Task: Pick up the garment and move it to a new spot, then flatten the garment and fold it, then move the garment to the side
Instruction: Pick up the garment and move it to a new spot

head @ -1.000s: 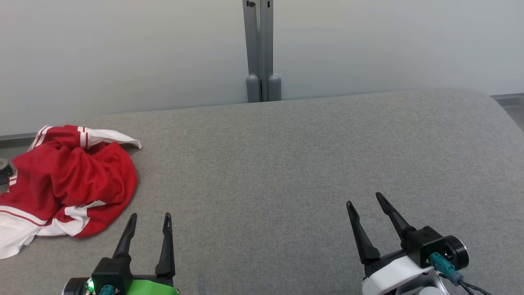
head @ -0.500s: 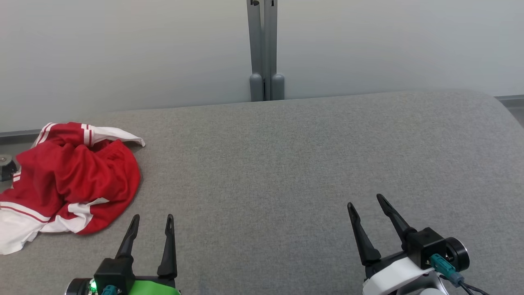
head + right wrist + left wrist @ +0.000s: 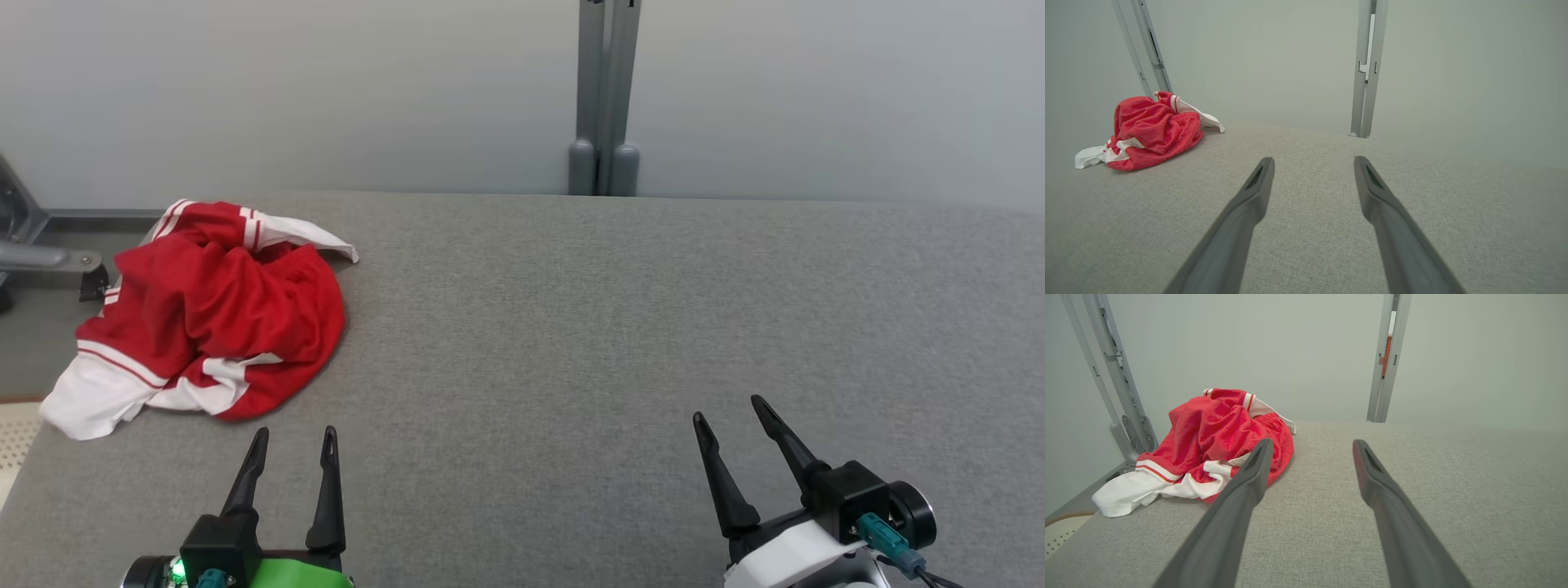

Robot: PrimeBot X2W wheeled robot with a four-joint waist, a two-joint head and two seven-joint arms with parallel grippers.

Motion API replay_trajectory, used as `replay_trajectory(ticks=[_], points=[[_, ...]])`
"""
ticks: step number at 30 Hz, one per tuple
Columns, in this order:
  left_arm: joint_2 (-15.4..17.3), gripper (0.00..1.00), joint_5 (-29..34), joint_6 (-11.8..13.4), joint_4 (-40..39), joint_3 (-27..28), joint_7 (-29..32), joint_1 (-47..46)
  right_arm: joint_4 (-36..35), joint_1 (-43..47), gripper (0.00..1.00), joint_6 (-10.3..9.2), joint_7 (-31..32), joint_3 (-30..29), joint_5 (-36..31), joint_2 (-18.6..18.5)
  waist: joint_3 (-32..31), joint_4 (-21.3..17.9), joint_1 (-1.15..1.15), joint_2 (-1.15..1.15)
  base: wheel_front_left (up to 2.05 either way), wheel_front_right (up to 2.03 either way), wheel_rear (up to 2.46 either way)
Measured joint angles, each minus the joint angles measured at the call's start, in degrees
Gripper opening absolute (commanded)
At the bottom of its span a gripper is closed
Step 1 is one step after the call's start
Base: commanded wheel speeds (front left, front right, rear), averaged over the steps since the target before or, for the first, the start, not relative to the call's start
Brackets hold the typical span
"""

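Note:
The garment [image 3: 216,310] is a crumpled red piece with white panels and stripes, heaped near the left end of the grey padded table [image 3: 571,327]. It also appears in the left wrist view [image 3: 1208,445] and far left in the right wrist view [image 3: 1151,132]. My left gripper [image 3: 294,433] stands open just in front of the heap, empty and apart from the cloth. Open and empty too, my right gripper [image 3: 731,408] hovers over bare table at the lower right.
A grey post [image 3: 604,98] rises behind the table's far edge against a pale wall. Grey metal frame legs [image 3: 41,253] stand on the floor past the table's left end. The table's left edge drops off beside the garment.
The whole head view has shifted right and up a little: the camera turned left. The garment keeps its place on the table, and both grippers have moved a little to the left.

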Motion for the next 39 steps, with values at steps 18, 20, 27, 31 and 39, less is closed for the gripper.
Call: replay_trajectory(ticks=[18,20,27,31,39], points=[[0.0,1.0,1.1,0.2,-0.3,2.7,0.0,1.0,0.3,0.4,1.0,0.01,0.0,1.5,1.0,0.0,0.3,14.6,0.0,0.0,0.0,0.0,0.0],[0.0,1.0,1.1,0.2,-0.5,3.0,0.0,1.3,0.4,0.5,1.0,0.01,0.0,1.6,1.0,0.0,0.2,16.0,0.0,0.0,0.0,0.0,0.0],[0.0,1.0,0.6,0.4,-1.6,4.5,0.0,2.6,0.5,0.4,1.0,0.01,0.0,2.4,1.0,0.0,0.0,19.3,0.0,0.0,0.0,0.0,0.0],[0.0,1.0,0.9,1.3,-2.0,6.9,0.0,3.3,0.6,0.6,1.0,0.01,0.0,2.4,0.2,0.0,0.0,18.9,0.0,0.0,0.0,0.0,0.0],[0.3,1.0,0.2,2.4,-7.8,13.9,0.0,-4.1,0.3,-3.5,1.0,0.01,0.0,0.5,-5.2,-0.1,4.2,17.8,0.0,0.0,0.0,0.0,0.0]])
